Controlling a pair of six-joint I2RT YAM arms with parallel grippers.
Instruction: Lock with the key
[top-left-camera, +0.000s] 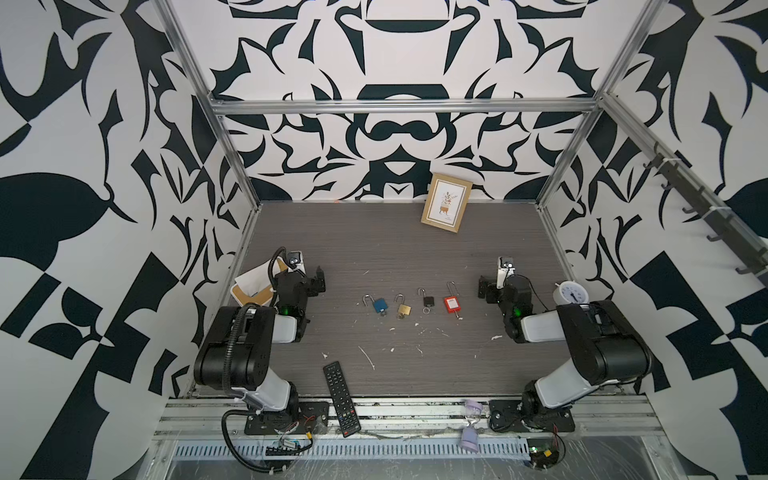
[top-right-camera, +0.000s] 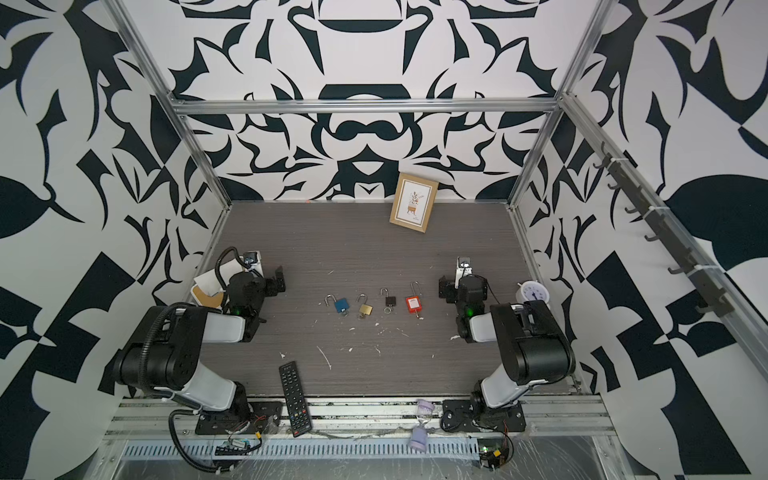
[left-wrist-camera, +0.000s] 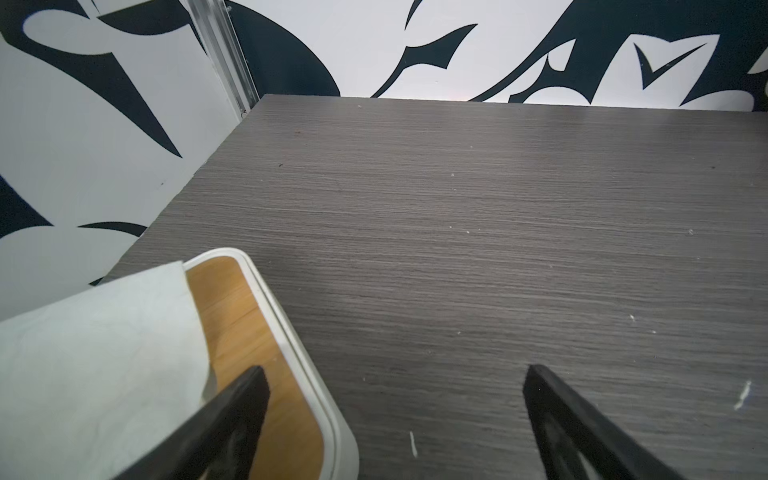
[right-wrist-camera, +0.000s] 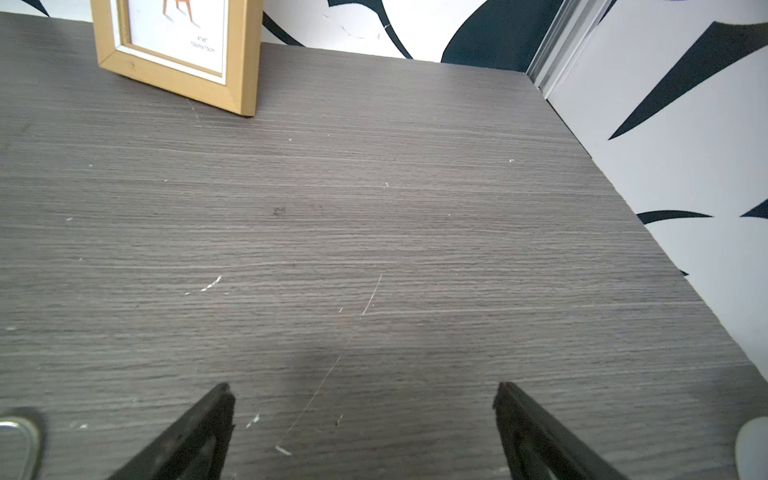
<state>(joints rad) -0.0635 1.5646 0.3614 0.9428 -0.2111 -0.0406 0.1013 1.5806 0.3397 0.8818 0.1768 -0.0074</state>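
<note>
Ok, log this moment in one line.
left hand: open, empty | right hand: open, empty | blue padlock, brass padlock, black padlock, red padlock: row on table between hands, untouched | locking: not started

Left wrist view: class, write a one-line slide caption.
Open left end effector faces grey table; white-rimmed tray with paper lies alongside.

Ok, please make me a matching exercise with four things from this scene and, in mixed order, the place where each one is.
Things:
1. red padlock
2. picture frame
3. remote control
4. white clock

Places:
A. at the front edge, partly over the metal rail
B. by the back wall
C. right end of the padlock row
D. beside the right arm

Pairs: 1-C, 2-B, 3-A, 4-D
</note>
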